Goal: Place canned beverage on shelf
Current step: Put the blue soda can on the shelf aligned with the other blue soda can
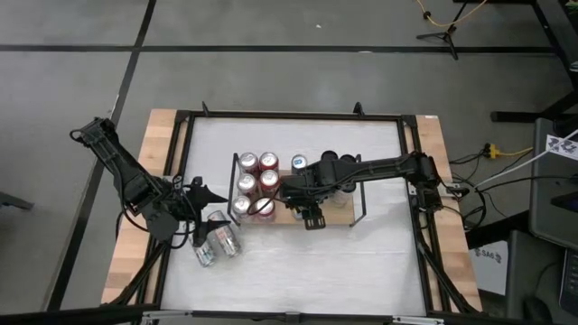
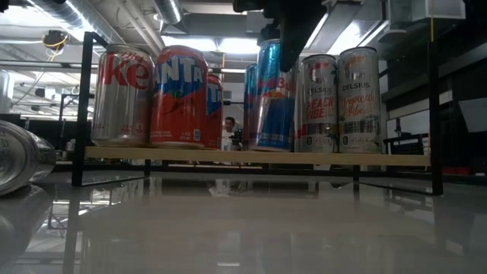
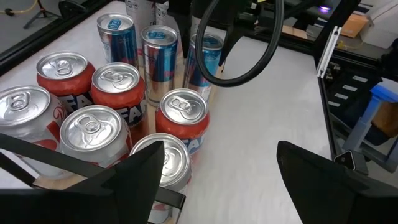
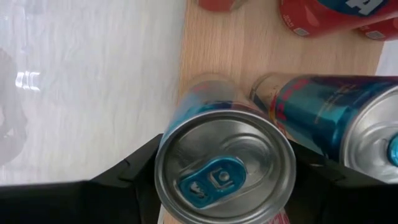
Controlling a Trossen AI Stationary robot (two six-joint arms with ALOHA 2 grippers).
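Right gripper clamped around an upright blue can, standing on the shelf near its front edge, just beside another blue can. Left gripper held open above the table, near two cans lying on their sides off the shelf's left end.

The blue and silver Red Bull can stands upright on the light-brown wooden shelf, near its front edge, just beside a second Red Bull can, with the black fingers at both its sides
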